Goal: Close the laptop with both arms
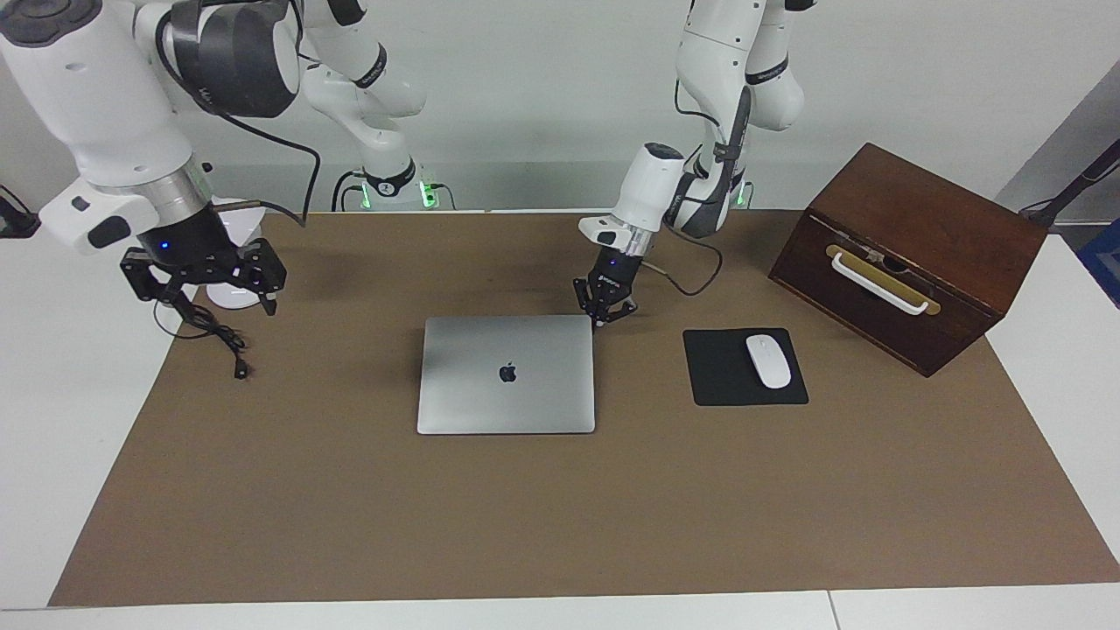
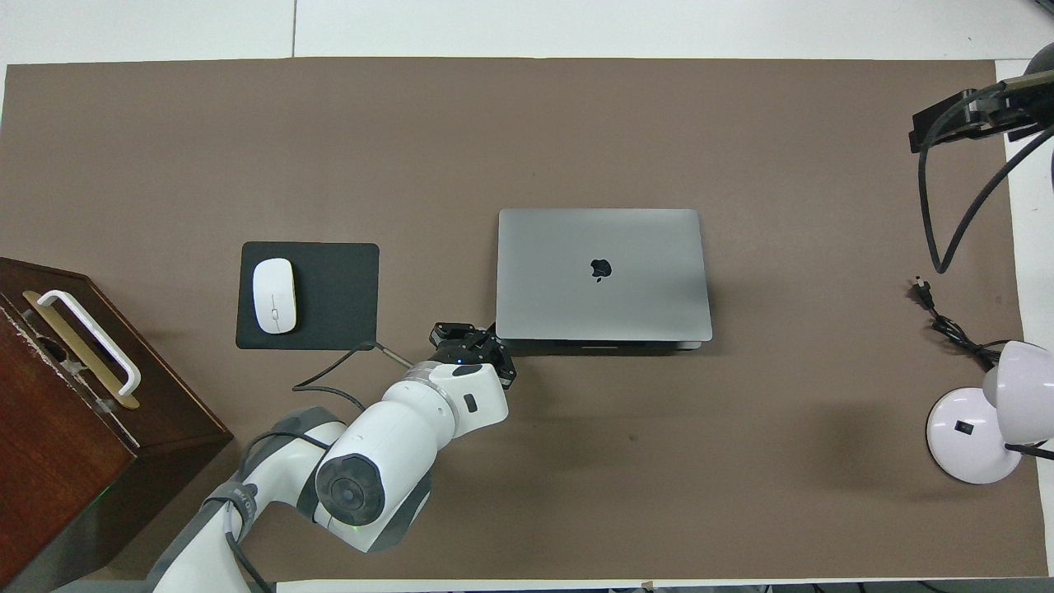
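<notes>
The silver-grey laptop (image 1: pixel 506 374) lies slightly open in the middle of the brown mat, with its apple logo facing up; it also shows in the overhead view (image 2: pixel 601 274). My left gripper (image 1: pixel 604 313) hangs low just beside the laptop's corner that is nearest the robots, toward the left arm's end; it also shows in the overhead view (image 2: pixel 471 344). I cannot tell whether it touches the lid. My right gripper (image 1: pixel 203 278) is open and empty, raised over the mat's edge at the right arm's end, well apart from the laptop. It shows in the overhead view (image 2: pixel 959 123) too.
A white mouse (image 1: pixel 768 360) lies on a black mouse pad (image 1: pixel 726 385) beside the laptop, toward the left arm's end. A dark wooden box (image 1: pixel 910 254) with a white handle stands at that end. A white lamp base (image 2: pixel 972 436) and a black cable (image 2: pixel 947 325) lie at the right arm's end.
</notes>
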Robot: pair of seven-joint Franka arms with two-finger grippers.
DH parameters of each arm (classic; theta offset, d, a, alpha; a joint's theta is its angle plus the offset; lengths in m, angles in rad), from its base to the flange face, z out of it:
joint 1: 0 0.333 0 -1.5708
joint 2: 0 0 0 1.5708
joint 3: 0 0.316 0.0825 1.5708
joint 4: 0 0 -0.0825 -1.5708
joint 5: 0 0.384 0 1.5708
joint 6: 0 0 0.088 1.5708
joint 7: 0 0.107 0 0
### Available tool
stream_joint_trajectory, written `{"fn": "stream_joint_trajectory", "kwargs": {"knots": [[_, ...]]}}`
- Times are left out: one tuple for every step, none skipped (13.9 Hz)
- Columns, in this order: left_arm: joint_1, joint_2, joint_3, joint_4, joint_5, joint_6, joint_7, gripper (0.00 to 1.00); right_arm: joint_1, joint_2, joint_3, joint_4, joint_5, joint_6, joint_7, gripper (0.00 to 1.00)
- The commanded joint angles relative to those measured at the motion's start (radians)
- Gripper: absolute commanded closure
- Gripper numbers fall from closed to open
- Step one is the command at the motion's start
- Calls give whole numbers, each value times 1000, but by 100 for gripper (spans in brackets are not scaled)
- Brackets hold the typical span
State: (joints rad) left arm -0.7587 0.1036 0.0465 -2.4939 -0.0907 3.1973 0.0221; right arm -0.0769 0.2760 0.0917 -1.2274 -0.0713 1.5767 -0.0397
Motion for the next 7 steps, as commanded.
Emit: {"fn": "stream_joint_trajectory", "kwargs": {"knots": [[15,-129,-4,-13,-7,-185,30,100,-18,-84,0,-65,21,-20,37,0],[15,-154,-4,-13,-7,-242,54,100,-20,-122,-3,-104,22,-21,38,0],[15,-179,-2,-5,-7,-299,61,100,-20,-164,-3,-154,22,-9,44,0],[15,-194,-2,-2,-6,-342,61,100,-20,-185,-3,-180,28,6,50,0],[16,-209,-2,-2,-7,-364,61,100,-20,-192,-3,-188,30,15,52,0],[18,-226,0,0,-7,-394,61,100,-23,-199,-3,-199,40,17,52,0],[22,-243,0,12,-7,-437,59,100,-35,-217,-6,-230,68,29,50,0]]}}
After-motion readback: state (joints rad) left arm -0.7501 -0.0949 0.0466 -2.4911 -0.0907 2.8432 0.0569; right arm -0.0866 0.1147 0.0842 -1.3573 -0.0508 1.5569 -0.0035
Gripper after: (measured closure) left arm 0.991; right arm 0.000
